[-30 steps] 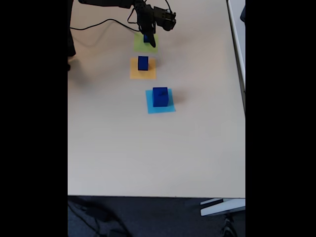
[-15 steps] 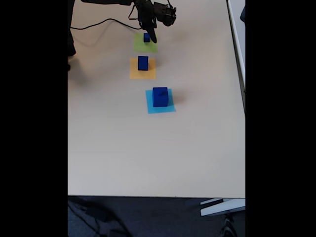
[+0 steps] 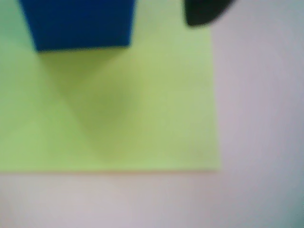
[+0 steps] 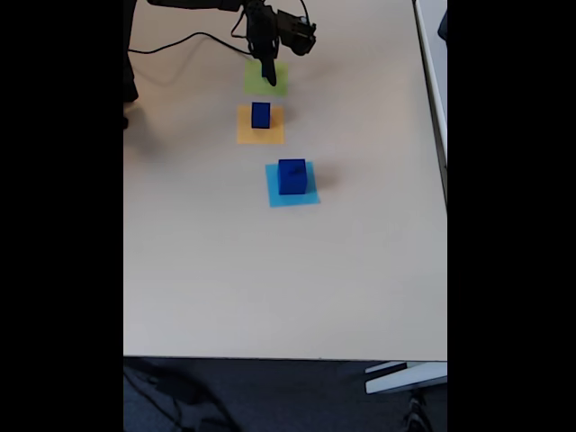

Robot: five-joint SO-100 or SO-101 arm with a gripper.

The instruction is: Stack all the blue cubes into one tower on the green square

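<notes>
In the wrist view a small blue cube (image 3: 80,23) rests on the green square (image 3: 118,109), near its far edge. One black fingertip (image 3: 204,12) hangs just right of the cube with a gap between them; the other finger is out of frame. In the fixed view my gripper (image 4: 267,72) points down over the green square (image 4: 280,84) and hides that cube. A medium blue cube (image 4: 260,114) sits on an orange square (image 4: 260,133). The largest blue cube (image 4: 292,175) stands on a light blue square (image 4: 293,196).
The three paper squares lie in a line down the beige table (image 4: 270,279). A black cable (image 4: 180,43) runs across the table's far left. The table's front edge borders dark floor.
The gripper has shifted slightly left over the green square and now covers the small cube, which showed beside the finger half a second ago. The other cubes have not moved.
</notes>
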